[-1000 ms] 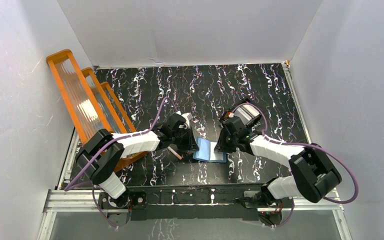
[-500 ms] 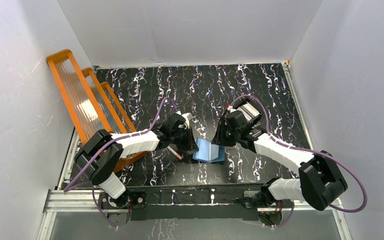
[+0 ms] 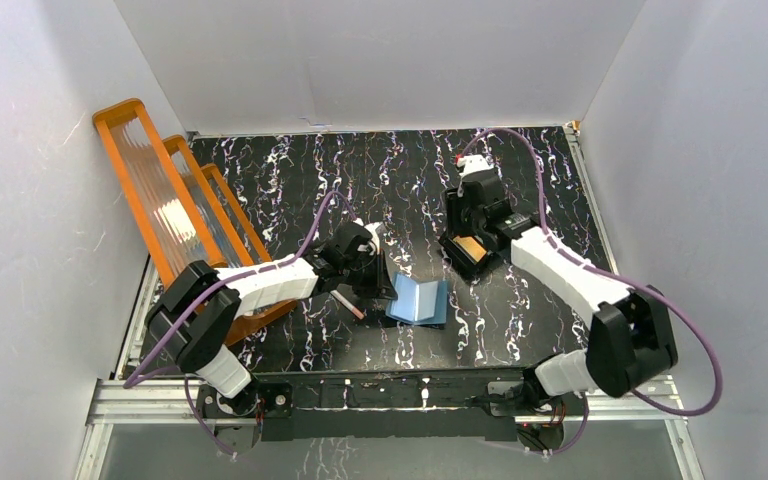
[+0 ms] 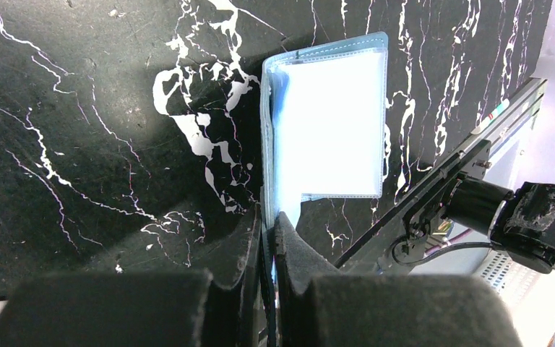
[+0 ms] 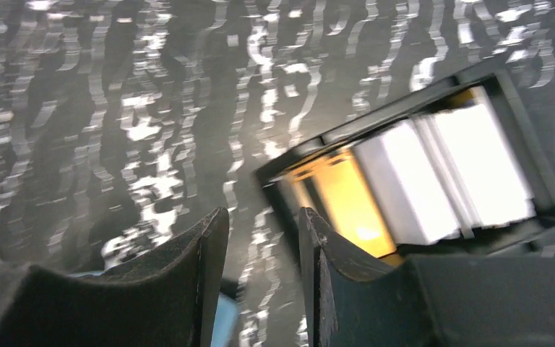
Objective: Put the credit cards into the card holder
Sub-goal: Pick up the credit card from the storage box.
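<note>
Since the card holder (image 4: 332, 123) lies open near the front middle of the bench (image 3: 360, 170) with the left end effector (image 4: 268, 230) clamped on one edge, it appears pinned so a card can be slid into its clear pocket. The credit cards (image 5: 433, 173), orange-gold and white, sit in the black tray (image 5: 405, 107) behind and to the right. The right end effector (image 5: 260, 235) hovers beside that tray, fingers apart and empty, judged ready to collect one.

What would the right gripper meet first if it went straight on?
Most likely the black tray, at the corner beside the orange card. Depth is unclear; it could reach the table first.
</note>
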Robot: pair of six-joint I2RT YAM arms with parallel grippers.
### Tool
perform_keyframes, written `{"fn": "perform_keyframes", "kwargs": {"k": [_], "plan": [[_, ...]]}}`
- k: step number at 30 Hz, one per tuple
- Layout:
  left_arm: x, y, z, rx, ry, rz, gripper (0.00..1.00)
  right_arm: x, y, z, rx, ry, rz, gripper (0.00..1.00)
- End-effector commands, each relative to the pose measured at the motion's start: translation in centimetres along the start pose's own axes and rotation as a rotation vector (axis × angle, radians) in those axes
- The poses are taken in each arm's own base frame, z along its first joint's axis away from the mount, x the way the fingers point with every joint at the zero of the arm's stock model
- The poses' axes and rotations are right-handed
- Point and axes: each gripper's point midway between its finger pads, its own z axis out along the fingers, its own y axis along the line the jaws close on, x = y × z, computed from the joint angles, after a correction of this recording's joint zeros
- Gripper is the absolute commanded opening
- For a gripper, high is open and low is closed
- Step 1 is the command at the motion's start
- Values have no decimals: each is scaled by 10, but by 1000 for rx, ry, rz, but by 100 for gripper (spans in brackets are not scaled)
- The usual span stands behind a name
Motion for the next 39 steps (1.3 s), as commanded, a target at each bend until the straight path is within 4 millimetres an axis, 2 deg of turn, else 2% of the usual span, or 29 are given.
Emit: {"fn": "perform_keyframes", "kwargs": {"k": [1, 4, 12, 20, 39], "plan": [[-11, -21, -18, 47, -33, 35, 0, -13, -63, 15, 241, 14, -210, 51], [-10, -21, -19, 47, -34, 29, 0, -11, -82, 25, 259, 48, -234, 58], [-8, -24, -24, 67, -39, 36, 0, 4, -113, 42, 293, 204, -388, 62], [-7, -26, -28, 80, -45, 40, 0, 13, -125, 54, 326, 241, -479, 65], [-5, -28, -29, 99, -53, 21, 0, 17, -136, 68, 385, 208, -514, 64]]}}
